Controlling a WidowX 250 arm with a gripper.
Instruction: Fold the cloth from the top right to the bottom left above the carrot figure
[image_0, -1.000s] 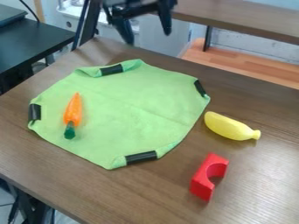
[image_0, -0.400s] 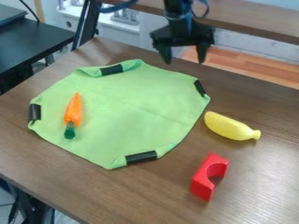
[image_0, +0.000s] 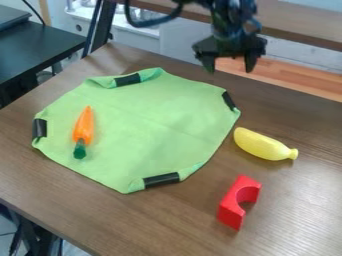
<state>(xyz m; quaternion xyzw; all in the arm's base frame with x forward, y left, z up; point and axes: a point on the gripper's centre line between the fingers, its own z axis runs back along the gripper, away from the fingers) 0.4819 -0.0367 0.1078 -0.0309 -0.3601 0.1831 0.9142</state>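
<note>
Hand over the green cloth's one-to-two o'clock side, clear of it.
Fingers spread wide, nothing held. Cloth lies mostly flat on brown surface, black tape at four corners; carrot on it toward nine, yellow banana beside it toward three.

No readable writing
No text, label, brand, number or sign can be read on anything in the camera view.
</note>
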